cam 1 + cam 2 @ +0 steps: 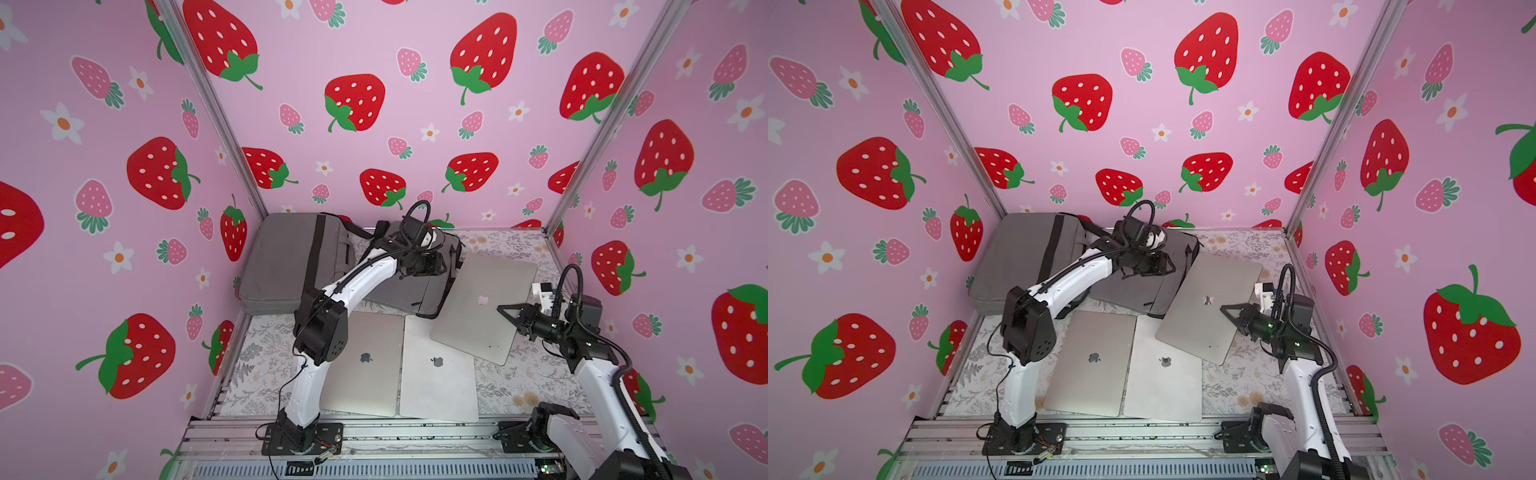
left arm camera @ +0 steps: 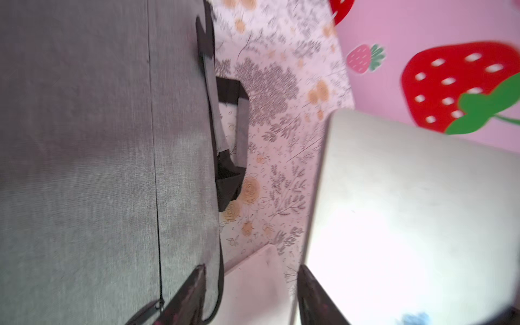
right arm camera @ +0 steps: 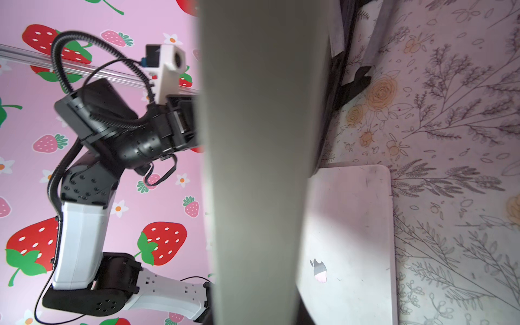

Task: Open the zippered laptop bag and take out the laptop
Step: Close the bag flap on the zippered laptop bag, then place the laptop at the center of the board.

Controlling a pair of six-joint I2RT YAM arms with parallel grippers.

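Half the laptop bag [image 1: 415,291] behind arm [image 1: 357,282]

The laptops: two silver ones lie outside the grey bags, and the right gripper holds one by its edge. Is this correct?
Not two but three silver laptops lie outside the grey bags. Both top views show the front left laptop, the front right laptop and, farther back, the third laptop, which the right gripper holds by its edge.

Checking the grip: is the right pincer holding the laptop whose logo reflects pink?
Yes, in a top view the right pincer clamps the edge of the laptop whose logo reflects pink.
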